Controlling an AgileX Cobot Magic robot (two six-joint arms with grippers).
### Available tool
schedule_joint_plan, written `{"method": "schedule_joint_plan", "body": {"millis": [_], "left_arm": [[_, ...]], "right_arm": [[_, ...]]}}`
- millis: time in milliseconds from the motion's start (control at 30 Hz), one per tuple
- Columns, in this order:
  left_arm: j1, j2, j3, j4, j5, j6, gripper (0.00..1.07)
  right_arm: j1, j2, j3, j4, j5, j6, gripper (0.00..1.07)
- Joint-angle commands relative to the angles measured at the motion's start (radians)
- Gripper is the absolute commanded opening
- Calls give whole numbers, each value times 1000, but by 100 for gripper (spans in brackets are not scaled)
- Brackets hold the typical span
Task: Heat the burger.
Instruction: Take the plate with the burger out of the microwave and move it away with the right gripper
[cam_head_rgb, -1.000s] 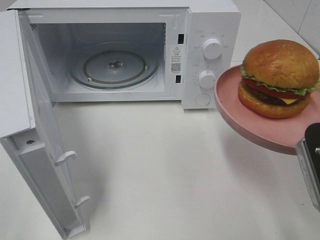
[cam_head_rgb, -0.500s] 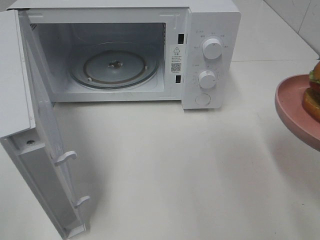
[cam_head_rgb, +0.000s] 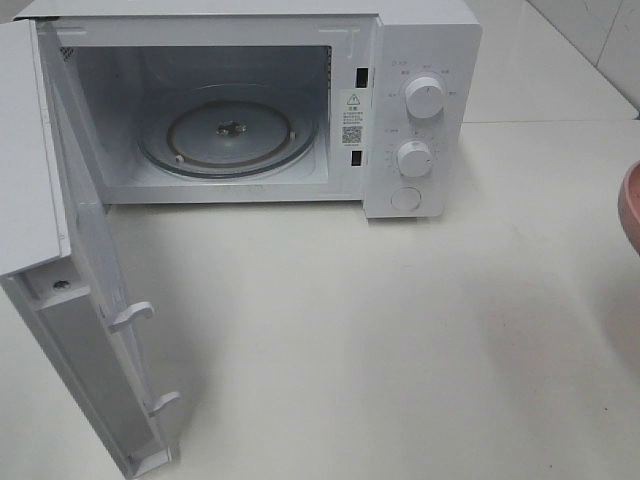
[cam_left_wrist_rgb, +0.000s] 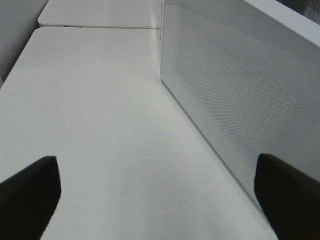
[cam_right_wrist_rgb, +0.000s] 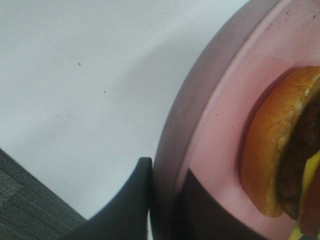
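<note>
The burger (cam_right_wrist_rgb: 272, 150) shows only in the right wrist view, lying on a round pink plate (cam_right_wrist_rgb: 220, 100). I see its golden bun, dark patty and a bit of yellow cheese. My right gripper (cam_right_wrist_rgb: 167, 205) is shut on the plate's rim, one dark finger under it and one on top. In the exterior view only a sliver of the plate (cam_head_rgb: 632, 205) shows at the right edge, and the burger is out of that view. My left gripper (cam_left_wrist_rgb: 160, 200) is open and empty, high over the white table beside the microwave door.
A white microwave (cam_head_rgb: 420, 60) stands at the back with its door (cam_head_rgb: 80, 300) swung wide open to the left. Its glass turntable (cam_head_rgb: 228, 130) is bare. Two knobs (cam_head_rgb: 424, 97) are on its right panel. The door's perforated panel (cam_left_wrist_rgb: 240, 90) is close to the left gripper.
The plate with the burger has moved right, from beside the microwave's knobs to almost fully out of the exterior view. The microwave and its door have not moved.
</note>
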Motion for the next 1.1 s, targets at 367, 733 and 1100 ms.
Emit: {"method": "schedule_joint_plan", "body": {"millis": [367,733,1100], "left_arm": [[3,-19,3,-7,-5,1,98],[3,-19,3,-7,-5,1,98],[3,-19,3,-7,-5,1,98]], "right_arm": [[-3,171,-17,-83,37,302,0],[-3,340,-140,-109,104,467,0],[-3,468,-242,-113,170,611,0]]}}
